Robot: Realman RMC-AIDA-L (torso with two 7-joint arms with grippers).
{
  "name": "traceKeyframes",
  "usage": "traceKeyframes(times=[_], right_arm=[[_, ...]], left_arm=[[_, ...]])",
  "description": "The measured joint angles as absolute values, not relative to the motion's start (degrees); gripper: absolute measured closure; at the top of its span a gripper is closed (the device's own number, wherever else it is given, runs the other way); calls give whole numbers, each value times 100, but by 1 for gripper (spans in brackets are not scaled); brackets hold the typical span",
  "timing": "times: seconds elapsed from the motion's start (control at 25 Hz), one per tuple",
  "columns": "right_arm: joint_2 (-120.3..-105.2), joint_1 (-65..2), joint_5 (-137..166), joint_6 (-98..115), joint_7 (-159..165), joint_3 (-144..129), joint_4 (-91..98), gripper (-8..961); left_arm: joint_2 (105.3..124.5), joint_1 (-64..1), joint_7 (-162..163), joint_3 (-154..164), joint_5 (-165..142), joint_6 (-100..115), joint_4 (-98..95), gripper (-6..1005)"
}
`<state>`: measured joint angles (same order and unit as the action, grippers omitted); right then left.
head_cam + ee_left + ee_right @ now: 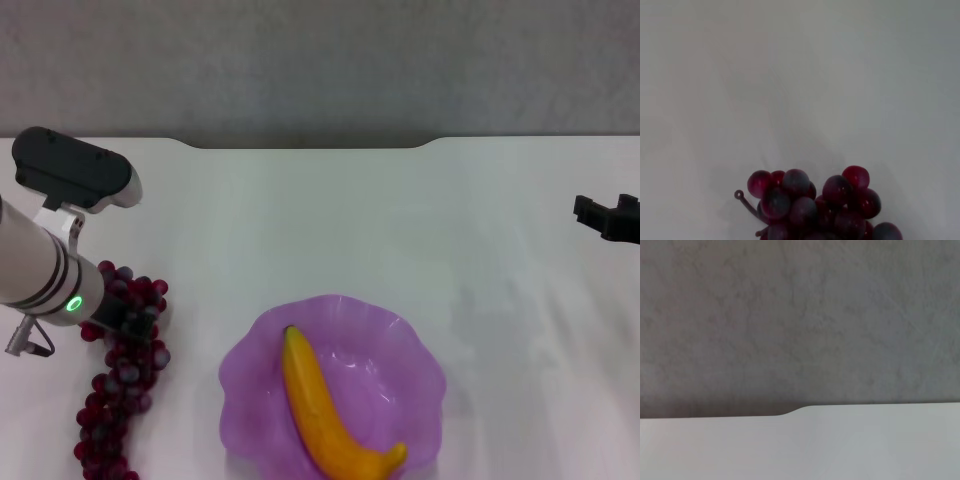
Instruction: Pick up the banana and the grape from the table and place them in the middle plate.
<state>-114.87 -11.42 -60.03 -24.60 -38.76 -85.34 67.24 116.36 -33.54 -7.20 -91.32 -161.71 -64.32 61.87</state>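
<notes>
Left gripper (128,318) down on top of the long bunch of dark red-purple grapes (118,385) on the plain white table (330,230), fingers hidden, can't tell. Smooth yellow-orange banana (325,415) inside the see-through purple wavy plate (415,345). Right gripper (607,217) far right, can't tell.

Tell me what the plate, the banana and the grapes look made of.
The middle plate: likely translucent purple plastic; the table shows faintly through it.
The banana: probably smooth plastic, evenly yellow-orange and unblemished.
The grape: glossy dark red beads with a greyish bloom, possibly artificial.
</notes>
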Motion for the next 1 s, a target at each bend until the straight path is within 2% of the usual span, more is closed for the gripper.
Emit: traceKeyframes(times=[0.12,0.32,1.0], right_arm=[[-11487,-1142,-6003,-2462,-3876,-8533,6724,345],[-11487,-1142,-6002,-2520,-3876,-8533,6723,345],[-11487,-1128,-5994,-2568,-3876,-8484,6705,346]], left_arm=[[11636,-3355,-721,-9132,-16171,-6454,6202,739],[11636,-3357,-721,-9132,-16179,-6545,6284,775],[11561,-2840,-706,-9349,-16453,-7187,8226,786]])
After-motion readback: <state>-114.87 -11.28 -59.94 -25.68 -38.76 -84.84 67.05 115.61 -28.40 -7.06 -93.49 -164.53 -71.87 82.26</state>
